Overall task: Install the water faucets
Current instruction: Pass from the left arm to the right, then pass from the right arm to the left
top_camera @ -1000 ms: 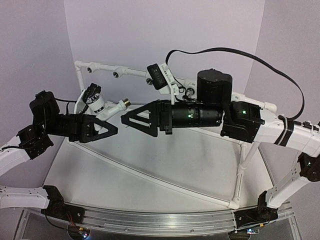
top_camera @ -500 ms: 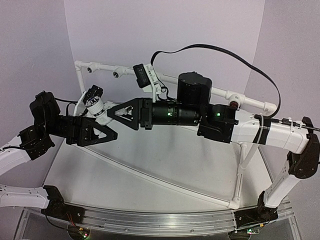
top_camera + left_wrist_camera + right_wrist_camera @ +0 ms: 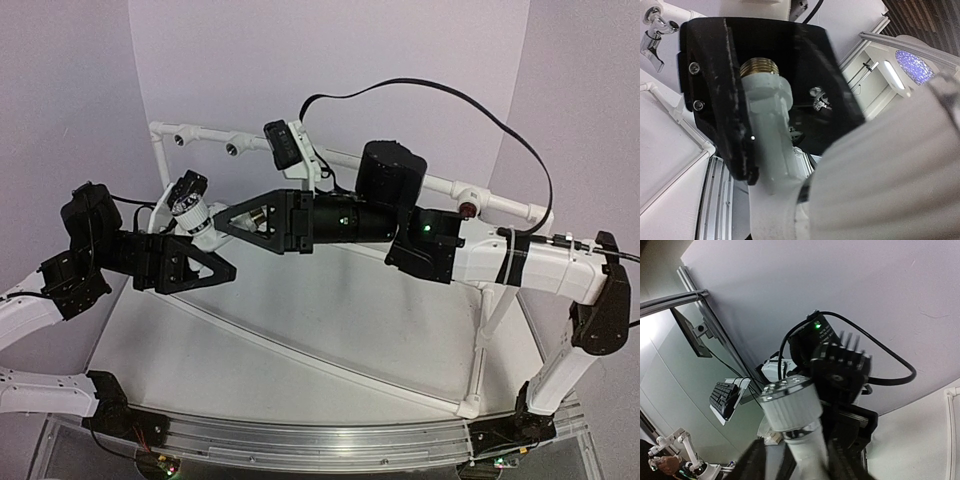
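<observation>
Above the counter (image 3: 330, 330), left gripper (image 3: 215, 262) clamped on white faucet (image 3: 203, 222) in mid-air, right gripper (image 3: 230, 222) stretched across, jaws apart around the faucet's brass threaded end, one finger against it

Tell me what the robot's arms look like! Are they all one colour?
No, two colours. The left arm and right arm have white tube-like segments joined by chunky black joints. Each ends in a black, triangle-shaped gripper: left gripper, right gripper. Tiny green lights glow on the right arm, and a black cable loops above it.
</observation>
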